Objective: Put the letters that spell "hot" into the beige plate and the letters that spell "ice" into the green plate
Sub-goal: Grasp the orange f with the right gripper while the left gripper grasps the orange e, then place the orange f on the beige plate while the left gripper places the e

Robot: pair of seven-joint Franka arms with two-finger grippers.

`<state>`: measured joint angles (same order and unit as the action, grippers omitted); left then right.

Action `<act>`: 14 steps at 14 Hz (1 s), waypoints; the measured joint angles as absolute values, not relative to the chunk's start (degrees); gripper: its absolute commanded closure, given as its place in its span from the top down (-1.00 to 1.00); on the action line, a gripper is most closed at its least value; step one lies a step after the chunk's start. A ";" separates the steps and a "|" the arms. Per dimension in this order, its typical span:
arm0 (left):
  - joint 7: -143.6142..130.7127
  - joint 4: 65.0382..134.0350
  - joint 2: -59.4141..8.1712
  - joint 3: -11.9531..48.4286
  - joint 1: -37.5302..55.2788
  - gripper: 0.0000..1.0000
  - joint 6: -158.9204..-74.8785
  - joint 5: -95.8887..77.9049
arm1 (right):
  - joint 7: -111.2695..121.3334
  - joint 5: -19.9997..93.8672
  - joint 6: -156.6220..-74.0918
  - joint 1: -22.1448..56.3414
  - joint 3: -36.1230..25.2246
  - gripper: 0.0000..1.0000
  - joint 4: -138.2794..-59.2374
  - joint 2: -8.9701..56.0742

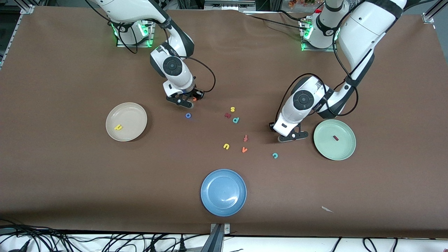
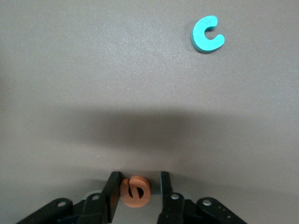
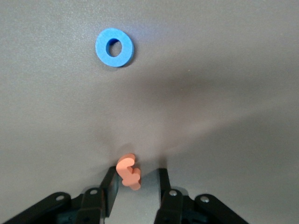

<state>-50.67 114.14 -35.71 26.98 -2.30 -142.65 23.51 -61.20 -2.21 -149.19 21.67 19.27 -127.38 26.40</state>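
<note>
Blue plate (image 1: pixel 210 204), nearest the front camera at six o'clock on the brown worktop (image 1: pixel 70 175), lies bare and has no part in the spelling job.

Both arms are low over the worktop, each tool straddling a foam letter. The left tool (image 2: pixel 139 176) stands narrowly spread around the orange e (image 2: pixel 135 192): one finger touches the letter, a sliver of gap shows at the other, so this looks like a grip about to be made rather than one made. Clock hours read on the front view: the teal c (image 2: pixel 208 34) lies on the worktop at about seven o'clock from that tool, and the green plate (image 1: pixel 344 152) sits close by at three o'clock, at the left arm's end, with the dark red i (image 1: pixel 335 138) already in it. Working beside its own plate keeps the carry short.

The right tool (image 3: pixel 137 171) is likewise partly spread about the orange t (image 3: pixel 128 171), which leans against one finger with clear space at the other. The blue o (image 3: pixel 114 47) lies at six o'clock from it, untouched. The beige plate (image 1: pixel 138 113) waits at about eight o'clock, toward the right arm's end, holding the yellow h (image 1: pixel 118 127).

Between the two arms, the spare letters are scattered: yellow s (image 1: pixel 232 109), teal p (image 1: pixel 236 120), red-orange f (image 1: pixel 245 138), yellow u (image 1: pixel 226 146) and orange v (image 1: pixel 244 149). By this reckoning one letter of each word is home and two of each remain.
</note>
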 measured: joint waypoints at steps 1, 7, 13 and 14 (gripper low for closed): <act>-50.66 114.14 -35.71 26.98 -2.30 -0.25 -142.65 23.52 | -61.20 -2.21 -149.15 21.67 19.25 -0.53 -127.38 26.33; -50.64 114.14 -35.68 27.11 -2.29 -0.37 -142.43 24.12 | -61.21 -2.21 -149.17 21.69 19.23 -0.92 -127.37 26.23; -50.64 114.10 -35.66 27.13 -2.27 -0.50 -142.29 24.15 | -61.21 -2.87 -138.65 21.70 16.82 -1.00 -122.78 24.76; -50.64 114.09 -35.65 27.13 -2.27 -0.53 -142.29 24.15 | -61.20 -3.10 -133.26 21.69 16.13 -1.00 -119.92 24.05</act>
<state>-50.64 114.09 -35.65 27.13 -2.27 -142.29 24.15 -61.20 -3.10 -133.26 21.69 16.13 -119.92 24.05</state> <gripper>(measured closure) 0.709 0.815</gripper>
